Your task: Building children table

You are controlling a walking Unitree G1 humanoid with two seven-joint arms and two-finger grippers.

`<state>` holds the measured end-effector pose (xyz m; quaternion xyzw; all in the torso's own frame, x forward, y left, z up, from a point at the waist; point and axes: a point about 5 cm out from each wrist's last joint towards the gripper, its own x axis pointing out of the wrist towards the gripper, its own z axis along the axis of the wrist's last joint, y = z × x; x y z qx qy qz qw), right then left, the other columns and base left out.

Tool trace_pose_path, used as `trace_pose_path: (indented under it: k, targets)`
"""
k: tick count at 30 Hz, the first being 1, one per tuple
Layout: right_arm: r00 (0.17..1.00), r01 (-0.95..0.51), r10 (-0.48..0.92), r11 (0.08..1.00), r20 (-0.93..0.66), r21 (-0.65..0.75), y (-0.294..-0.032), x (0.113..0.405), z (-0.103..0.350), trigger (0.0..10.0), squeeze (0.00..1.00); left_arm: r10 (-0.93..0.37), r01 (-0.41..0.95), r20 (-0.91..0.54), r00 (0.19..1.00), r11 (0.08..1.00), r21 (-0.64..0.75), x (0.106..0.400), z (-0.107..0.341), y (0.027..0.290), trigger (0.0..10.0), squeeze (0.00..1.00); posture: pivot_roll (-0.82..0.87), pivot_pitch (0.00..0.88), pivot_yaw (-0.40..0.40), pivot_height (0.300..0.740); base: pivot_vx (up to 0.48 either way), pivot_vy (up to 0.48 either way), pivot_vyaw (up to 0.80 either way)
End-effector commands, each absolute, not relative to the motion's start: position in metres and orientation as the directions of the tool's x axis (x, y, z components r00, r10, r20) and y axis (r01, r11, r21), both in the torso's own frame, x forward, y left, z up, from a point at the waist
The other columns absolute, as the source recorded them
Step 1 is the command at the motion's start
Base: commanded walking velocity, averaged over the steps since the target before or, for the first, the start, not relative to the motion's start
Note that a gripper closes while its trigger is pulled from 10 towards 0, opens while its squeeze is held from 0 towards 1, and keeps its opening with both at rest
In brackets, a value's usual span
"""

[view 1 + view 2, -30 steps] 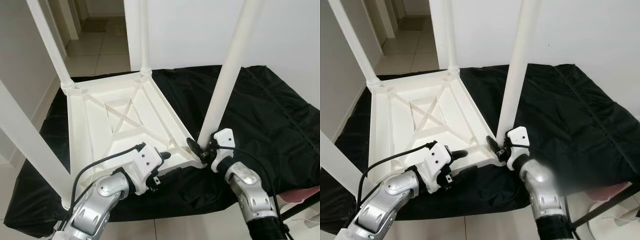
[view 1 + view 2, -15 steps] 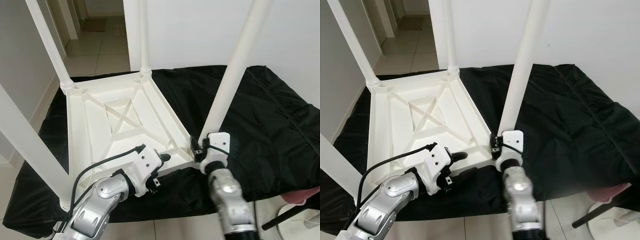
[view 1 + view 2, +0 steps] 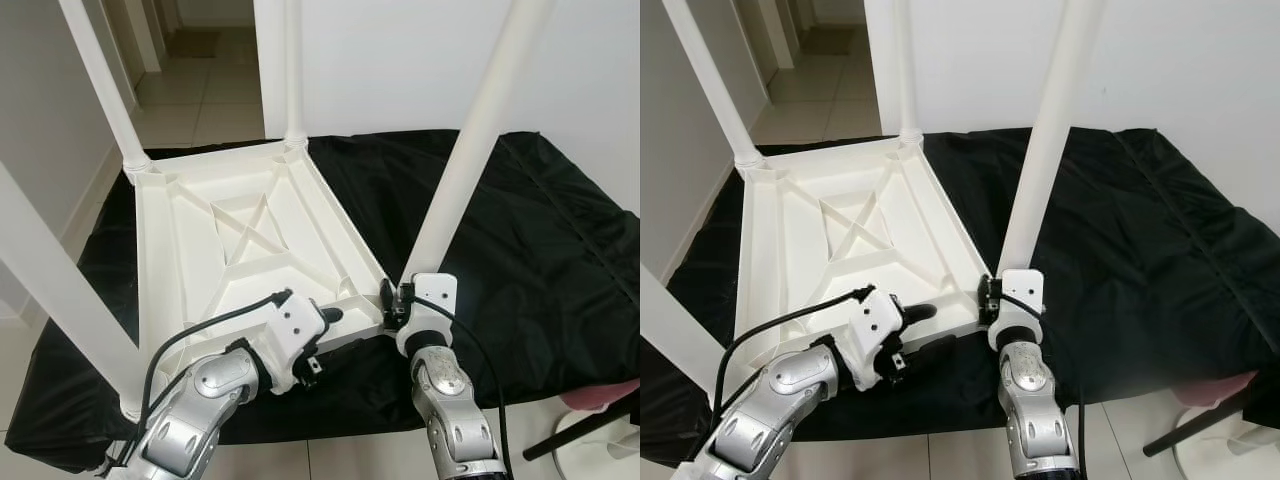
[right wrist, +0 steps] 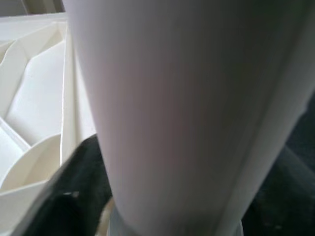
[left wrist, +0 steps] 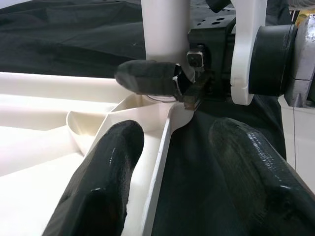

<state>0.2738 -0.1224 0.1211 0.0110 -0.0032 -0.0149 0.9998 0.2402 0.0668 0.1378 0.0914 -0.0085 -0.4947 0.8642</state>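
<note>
A: Since the earlier frame the right arm has swung in under the near-right leg point(image 3: 470, 160); its forearm now stands almost upright below the corner instead of slanting in from the right. Table itself looks unmoved.

B: Where's the table?

A: White plastic table point(image 3: 240, 250) lies upside down on a black cloth point(image 3: 540, 250) spread over the counter, legs pointing up. Far-left leg point(image 3: 105, 90) and far-right leg point(image 3: 292, 70) sit in their corner sockets; near-left leg point(image 3: 55, 290) crosses the picture's left edge.

B: Right gripper?

A: Right gripper point(image 3: 392, 300) is clenched around the base of the near-right leg, right at the corner socket. The left wrist view shows one black finger point(image 5: 147, 77) wrapped across the leg just above the socket.

B: Left gripper?

A: Left gripper point(image 3: 335, 332) is released, fingers spread. One finger point(image 5: 106, 182) is over the table's inner side, the other point(image 5: 246, 172) over the cloth, straddling the near rim point(image 5: 160, 162). Can't tell whether they touch the rim.
</note>
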Motion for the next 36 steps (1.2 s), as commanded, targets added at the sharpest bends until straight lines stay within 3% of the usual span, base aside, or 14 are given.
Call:
trace_pose_path:
  k: [1,3,4,9,11,14,20,30,31,32,33,36]
  targets:
    - [1.000,-0.005,0.004,0.998,0.016,0.065,-0.110,0.273,0.123,10.0,1.00,-0.849,0.847,-0.080,0.523,0.506,0.163,0.240,0.137,0.068,10.0,0.00,0.01,0.005,0.000,0.740,0.000,0.000,0.00]
    - [0.999,-0.029,0.028,0.998,0.034,0.047,-0.113,0.273,0.126,10.0,1.00,-0.848,0.846,-0.080,0.523,0.506,0.166,0.240,0.137,0.068,10.0,0.00,0.00,0.000,-0.003,0.740,0.000,0.000,0.00]
    - [0.998,-0.054,0.052,0.998,0.045,0.035,-0.117,0.274,0.127,10.0,0.00,-0.847,0.844,-0.078,0.527,0.510,0.167,0.240,0.137,0.068,10.0,0.00,0.00,0.000,-0.003,0.740,0.000,0.000,0.00]
    - [0.993,-0.106,0.105,0.994,0.053,0.025,-0.125,0.275,0.128,10.0,0.00,-0.843,0.839,-0.074,0.533,0.516,0.170,0.243,0.138,0.068,10.0,0.00,0.00,0.000,-0.007,0.740,0.000,0.000,0.00]
    - [0.980,-0.193,0.193,0.981,0.053,0.012,-0.132,0.277,0.130,10.0,0.00,-0.841,0.837,-0.072,0.536,0.519,0.174,0.244,0.139,0.068,10.0,0.00,0.00,0.000,-0.009,0.740,0.000,0.000,0.00]
    - [0.936,-0.347,0.352,0.930,0.020,-0.121,-0.138,0.281,0.128,10.0,0.00,-0.834,0.827,-0.089,0.545,0.517,0.218,0.247,0.136,0.067,10.0,0.00,-0.01,0.000,-0.009,0.740,0.000,0.000,0.00]
    - [0.911,-0.404,0.411,0.902,0.019,-0.153,-0.147,0.286,0.132,10.0,0.00,-0.836,0.829,-0.085,0.542,0.516,0.213,0.247,0.137,0.066,10.0,0.00,-0.01,0.000,-0.010,0.740,0.000,0.000,0.00]
    - [0.797,-0.599,0.604,0.781,-0.030,-0.178,-0.156,0.294,0.131,10.0,0.00,-0.835,0.826,-0.078,0.545,0.517,0.225,0.248,0.138,0.066,10.0,0.00,0.00,0.000,-0.009,0.740,0.000,0.000,0.00]
    - [0.789,-0.608,0.613,0.773,-0.037,-0.179,-0.157,0.296,0.130,5.5,0.00,-0.834,0.824,-0.076,0.547,0.519,0.227,0.249,0.139,0.066,10.0,0.00,0.00,0.000,-0.006,0.740,0.000,0.000,0.00]
    - [0.785,-0.614,0.618,0.768,-0.040,-0.180,-0.158,0.298,0.129,5.5,0.00,-0.833,0.823,-0.075,0.548,0.520,0.228,0.250,0.140,0.066,10.0,0.00,0.00,0.000,-0.006,0.740,0.000,0.000,0.00]
    - [0.784,-0.616,0.619,0.767,-0.048,-0.179,-0.160,0.299,0.127,0.5,0.00,-0.832,0.821,-0.073,0.550,0.522,0.230,0.251,0.140,0.066,10.0,0.00,0.00,0.000,-0.009,0.740,0.000,0.000,0.00]
    - [0.782,-0.620,0.620,0.767,-0.055,-0.163,-0.163,0.300,0.124,0.0,0.00,-0.829,0.816,-0.070,0.556,0.528,0.234,0.252,0.142,0.067,10.0,0.00,0.01,0.000,-0.012,0.740,0.000,0.000,0.00]
